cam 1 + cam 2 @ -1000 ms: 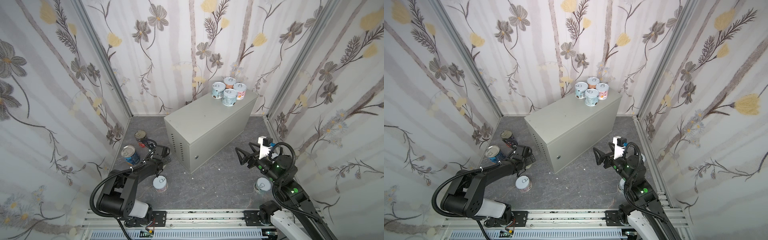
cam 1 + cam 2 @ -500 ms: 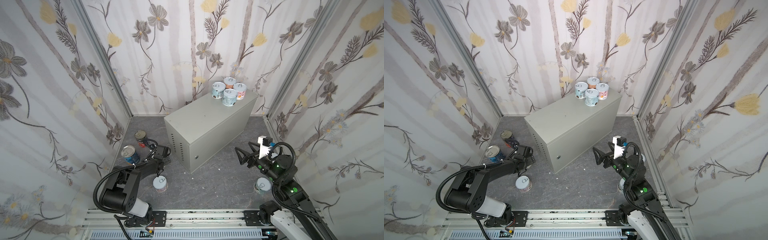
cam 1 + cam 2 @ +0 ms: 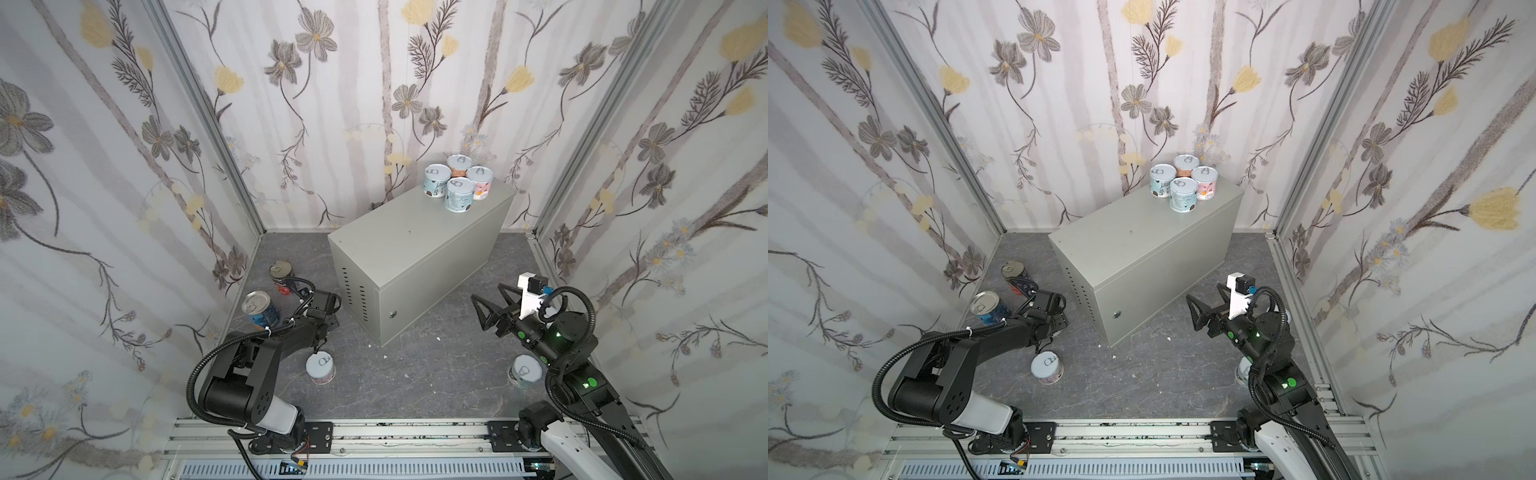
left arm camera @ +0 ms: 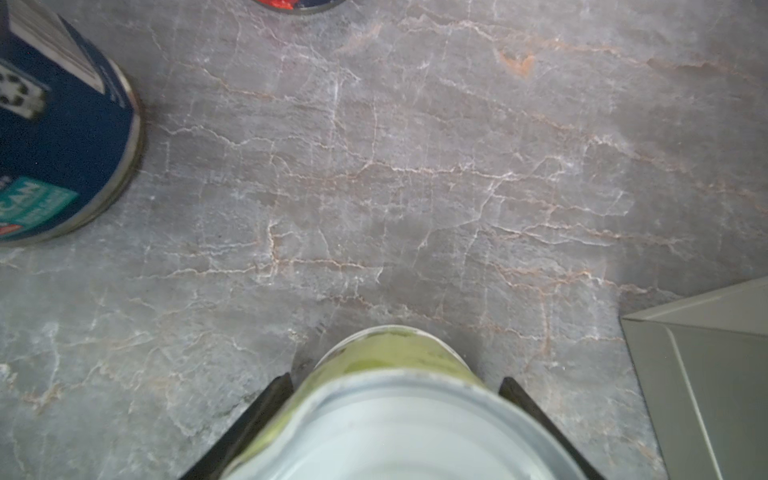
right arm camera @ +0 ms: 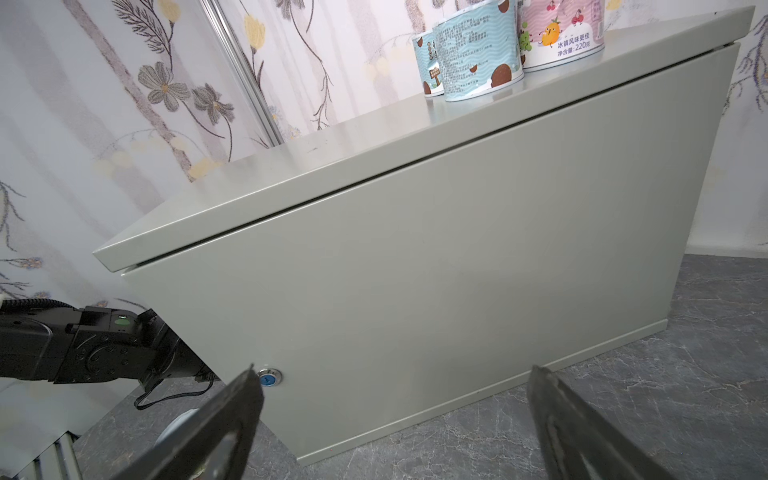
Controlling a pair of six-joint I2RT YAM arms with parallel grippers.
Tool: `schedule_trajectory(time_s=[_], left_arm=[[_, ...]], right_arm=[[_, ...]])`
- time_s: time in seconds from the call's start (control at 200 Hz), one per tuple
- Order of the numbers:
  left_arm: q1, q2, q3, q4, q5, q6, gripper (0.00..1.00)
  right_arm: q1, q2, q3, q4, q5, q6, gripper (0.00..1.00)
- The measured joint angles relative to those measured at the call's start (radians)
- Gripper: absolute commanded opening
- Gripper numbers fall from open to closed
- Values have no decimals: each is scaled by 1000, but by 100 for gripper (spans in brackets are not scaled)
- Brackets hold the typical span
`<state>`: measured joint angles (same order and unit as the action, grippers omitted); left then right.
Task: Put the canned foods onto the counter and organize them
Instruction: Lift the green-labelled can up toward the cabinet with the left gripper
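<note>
My left gripper point(image 4: 395, 378) was clamped on a green-labelled can point(image 4: 386, 353), just left of the table point(image 3: 407, 241) — my right gripper point(image 3: 487, 291) hung with its jaws apart, right of it.

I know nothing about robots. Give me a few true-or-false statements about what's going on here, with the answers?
1. Four short cans stand on the cabinet. True.
2. The left gripper is empty. False: it is shut on a green-labelled can.
3. The right gripper holds a can. False: it is open and holds nothing.
4. The blue can and the navy-red can stand on the floor. True.
</note>
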<state>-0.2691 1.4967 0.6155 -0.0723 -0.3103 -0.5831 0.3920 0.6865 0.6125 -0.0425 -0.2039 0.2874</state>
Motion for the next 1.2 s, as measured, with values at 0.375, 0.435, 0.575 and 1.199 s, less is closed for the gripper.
schedule_trajectory(time_s=[0.375, 0.435, 0.575, 1.199], left_arm=[[15, -158, 172, -172, -7, 64, 50], [18, -184, 199, -203, -11, 90, 50], [30, -246, 262, -295, -24, 137, 50], [33, -316, 779, -755, 11, 383, 51]], right_arm=[[0, -4, -1, 0, -4, 0, 100], [0, -4, -1, 0, -4, 0, 100], [0, -5, 1, -4, -3, 7, 100], [0, -5, 51, -61, 11, 6, 100]])
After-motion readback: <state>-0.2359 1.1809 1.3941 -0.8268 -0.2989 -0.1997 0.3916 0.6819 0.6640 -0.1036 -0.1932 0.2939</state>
